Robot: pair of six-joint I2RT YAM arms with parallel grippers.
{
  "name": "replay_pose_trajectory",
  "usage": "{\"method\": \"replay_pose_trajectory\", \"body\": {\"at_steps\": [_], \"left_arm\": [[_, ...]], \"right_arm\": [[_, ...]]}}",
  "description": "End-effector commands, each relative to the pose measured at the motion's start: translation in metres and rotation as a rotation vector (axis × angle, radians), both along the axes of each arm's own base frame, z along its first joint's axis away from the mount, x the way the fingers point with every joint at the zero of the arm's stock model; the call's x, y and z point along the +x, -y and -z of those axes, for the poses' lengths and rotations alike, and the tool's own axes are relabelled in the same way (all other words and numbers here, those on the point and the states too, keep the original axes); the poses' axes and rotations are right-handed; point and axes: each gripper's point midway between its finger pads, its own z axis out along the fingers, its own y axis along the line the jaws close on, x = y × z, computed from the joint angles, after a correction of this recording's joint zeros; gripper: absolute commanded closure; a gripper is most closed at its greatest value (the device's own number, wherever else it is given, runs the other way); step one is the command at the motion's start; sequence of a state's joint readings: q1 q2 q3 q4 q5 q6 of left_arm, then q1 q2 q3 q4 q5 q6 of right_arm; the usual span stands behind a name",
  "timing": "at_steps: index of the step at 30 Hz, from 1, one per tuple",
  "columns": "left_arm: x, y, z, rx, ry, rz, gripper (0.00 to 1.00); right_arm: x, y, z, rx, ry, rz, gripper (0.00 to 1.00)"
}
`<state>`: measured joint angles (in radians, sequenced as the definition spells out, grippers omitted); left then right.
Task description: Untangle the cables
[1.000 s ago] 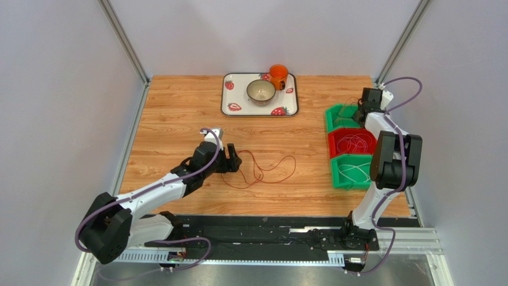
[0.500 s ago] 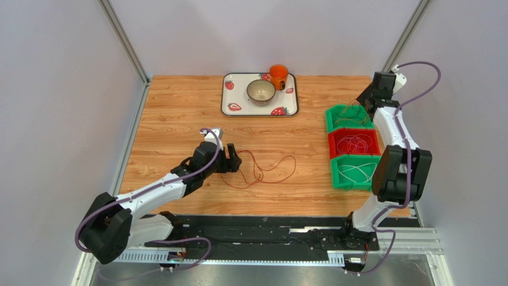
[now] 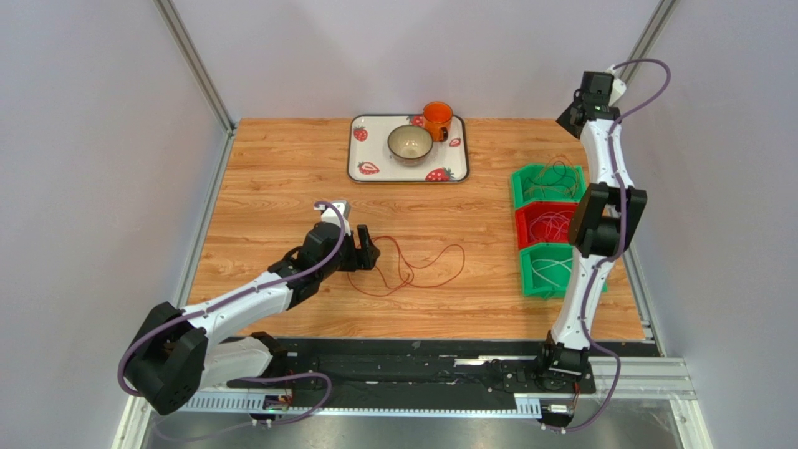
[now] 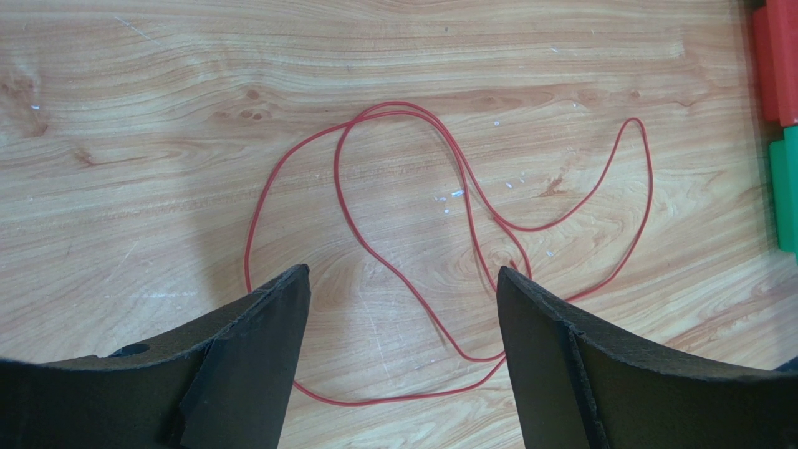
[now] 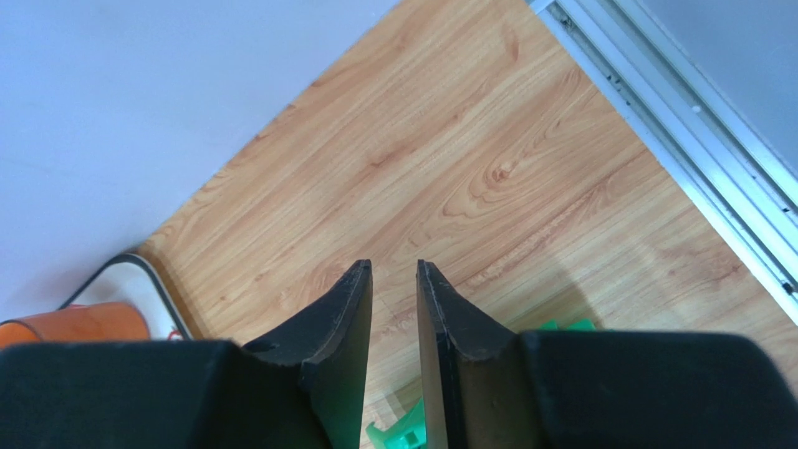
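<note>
A thin red cable [image 3: 421,267] lies in loose loops on the wooden table; in the left wrist view it [image 4: 450,187] runs between and ahead of my fingers. My left gripper [image 3: 367,254] is open, low at the cable's left end, its jaws [image 4: 403,271] wide apart and holding nothing. My right gripper [image 3: 571,120] is raised high over the back right corner, its jaws [image 5: 393,271] a narrow gap apart with nothing between them. Thin cables lie in the back green bin [image 3: 559,174], the red bin [image 3: 554,225] and the front green bin [image 3: 553,269].
Three bins stand in a row at the right edge: green [image 3: 518,187], red [image 3: 521,229], green [image 3: 527,276]. A strawberry tray [image 3: 361,161] at the back holds a bowl [image 3: 410,142] and an orange cup [image 3: 436,117]. Metal frame posts rise at the back corners.
My right arm has lifted out of the back green bin and swung up to the back right corner. The left arm and the red cable have not moved.
</note>
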<state>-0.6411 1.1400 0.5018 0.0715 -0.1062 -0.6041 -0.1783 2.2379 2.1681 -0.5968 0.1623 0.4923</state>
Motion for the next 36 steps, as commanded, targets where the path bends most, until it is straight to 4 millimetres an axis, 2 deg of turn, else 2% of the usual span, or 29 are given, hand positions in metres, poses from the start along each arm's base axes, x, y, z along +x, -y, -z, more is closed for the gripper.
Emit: {"method": "replay_pose_trajectory", "body": {"at_steps": [1, 8, 12, 18, 19, 20, 21, 22, 23, 31, 36], "left_arm": [[0.007, 0.007, -0.012, -0.032, 0.038, 0.002, 0.18], [0.006, 0.006, -0.012, -0.035, 0.04, 0.001, 0.19], [0.006, 0.006, -0.012, -0.033, 0.039, 0.002, 0.19], [0.007, 0.007, -0.013, -0.034, 0.041, 0.002, 0.19], [0.007, 0.007, -0.013, -0.034, 0.041, 0.002, 0.19], [0.007, 0.006, -0.012, -0.033, 0.04, 0.0, 0.19], [0.006, 0.006, -0.012, -0.033, 0.039, 0.002, 0.19], [0.006, 0.006, -0.012, -0.033, 0.04, 0.001, 0.19], [0.007, 0.006, -0.013, -0.035, 0.042, 0.002, 0.19], [0.006, 0.006, -0.013, -0.038, 0.044, 0.0, 0.19], [0.006, 0.006, -0.013, -0.036, 0.044, 0.001, 0.19]], "right_arm": [[-0.007, 0.004, 0.024, 0.055, -0.114, 0.003, 0.74], [-0.009, 0.009, 0.061, 0.124, -0.172, 0.067, 0.73], [-0.01, 0.006, 0.071, 0.152, -0.198, 0.043, 0.78], [-0.025, 0.003, 0.067, 0.179, -0.218, 0.024, 0.84], [-0.027, 0.003, 0.058, 0.178, -0.206, 0.019, 0.85], [-0.033, 0.001, 0.065, 0.187, -0.228, 0.016, 0.85], [-0.036, 0.0, 0.064, 0.189, -0.229, 0.015, 0.86], [-0.039, -0.001, 0.055, 0.184, -0.216, 0.01, 0.86], [-0.044, -0.002, 0.061, 0.189, -0.233, 0.008, 0.86], [-0.064, -0.009, 0.049, 0.194, -0.236, -0.012, 0.89], [-0.069, -0.01, 0.045, 0.185, -0.233, -0.02, 0.89]]}}
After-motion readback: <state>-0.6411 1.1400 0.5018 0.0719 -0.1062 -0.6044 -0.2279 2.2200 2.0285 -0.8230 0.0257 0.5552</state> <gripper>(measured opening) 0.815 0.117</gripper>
